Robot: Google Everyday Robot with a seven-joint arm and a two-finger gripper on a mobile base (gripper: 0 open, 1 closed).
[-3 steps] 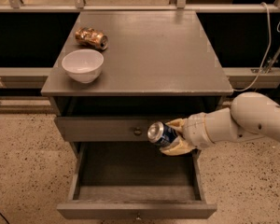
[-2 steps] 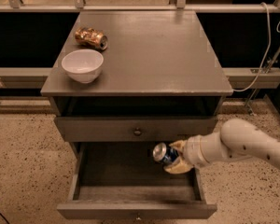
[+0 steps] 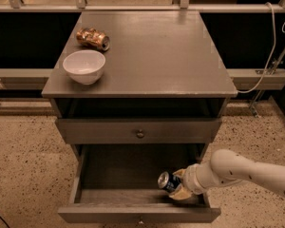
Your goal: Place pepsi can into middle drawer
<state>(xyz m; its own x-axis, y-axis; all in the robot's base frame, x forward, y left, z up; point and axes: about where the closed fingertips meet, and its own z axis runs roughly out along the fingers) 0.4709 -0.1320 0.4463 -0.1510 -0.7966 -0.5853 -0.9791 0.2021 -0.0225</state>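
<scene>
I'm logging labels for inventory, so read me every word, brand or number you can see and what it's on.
No text can be read.
The pepsi can, held by the gripper in the open middle drawer: markings blurred.
The gold-brown can on the cabinet top: print blurred.

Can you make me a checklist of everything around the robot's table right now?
Surface: grey wooden cabinet top, two things at its left.
Job's things: small blue-and-silver pepsi can, tilted, inside the open wide grey middle drawer, front right.
Clutter: round white bowl; gold-brown can lying on its side behind it.
Claw: tan two-finger claw, shut on the pepsi can, down in the drawer.
Cables: white cable hanging at far right.
Surroundings: speckled floor; closed upper grey drawer.
</scene>
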